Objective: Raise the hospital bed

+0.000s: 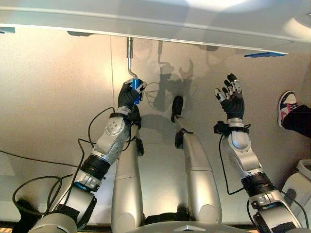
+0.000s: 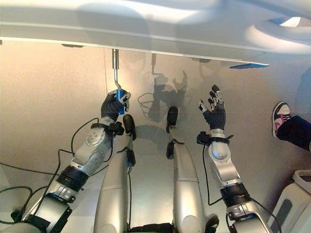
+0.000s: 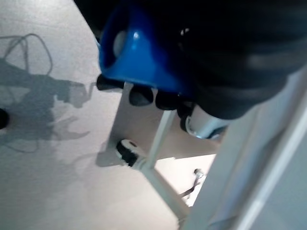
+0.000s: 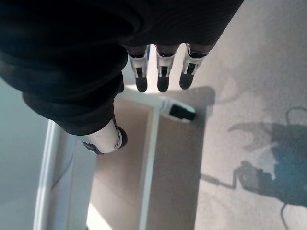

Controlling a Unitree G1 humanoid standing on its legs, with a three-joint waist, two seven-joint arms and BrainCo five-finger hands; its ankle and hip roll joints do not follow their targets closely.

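While the blue plastic grip (image 1: 136, 88) of the bent metal crank rod (image 1: 129, 60) under the white hospital bed frame (image 1: 155, 29) sits clenched inside the left hand's (image 1: 129, 96) curled fingers, cranking seems barely begun; the bed's height cannot be judged. Off to the side, the right hand (image 1: 232, 99) hangs released, fingers spread above the pale floor (image 1: 48, 97).

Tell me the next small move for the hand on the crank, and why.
Probably start turning the crank: the left hand is already curled round the blue crank handle, whose metal rod runs up under the bed frame. The right hand hangs open, apart, holding nothing.
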